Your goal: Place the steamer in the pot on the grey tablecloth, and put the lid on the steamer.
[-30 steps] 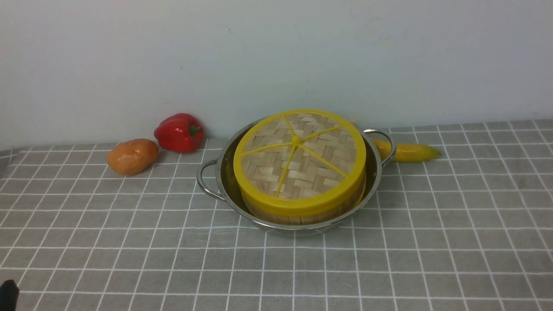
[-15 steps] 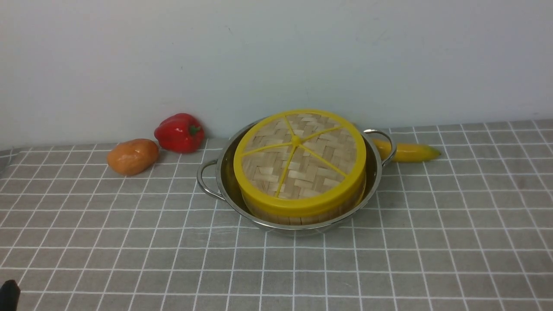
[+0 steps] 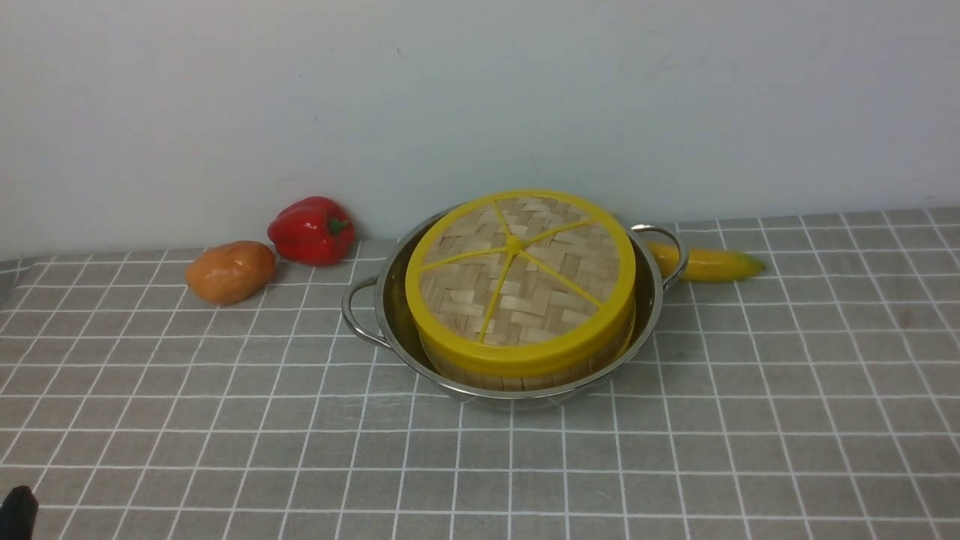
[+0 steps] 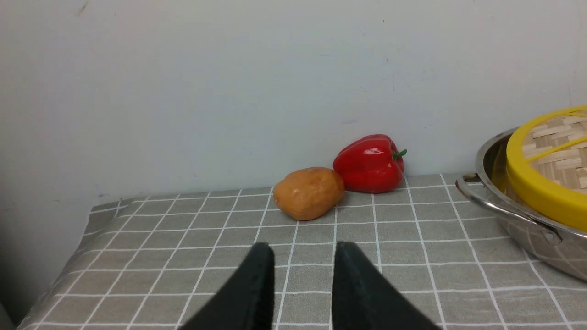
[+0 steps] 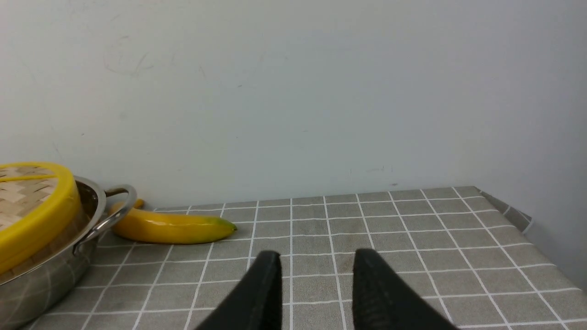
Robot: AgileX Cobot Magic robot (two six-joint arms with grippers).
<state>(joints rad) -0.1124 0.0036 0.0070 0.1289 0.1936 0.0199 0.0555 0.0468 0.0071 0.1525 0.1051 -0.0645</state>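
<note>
I see a plain pale wall point(image 3: 480, 97) straight ahead, faintly scuffed. Even, soft light falls across it.

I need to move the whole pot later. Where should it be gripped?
By the pot's two looped wire side handles, one arm coming from each side. The loops stick out clear of the rim, while the lid and steamer fill the inside.

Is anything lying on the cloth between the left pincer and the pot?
Nothing visible does. Bare grey tablecloth separates the open left pincer from the pot; the potato and pepper lie aside near the wall.
</note>
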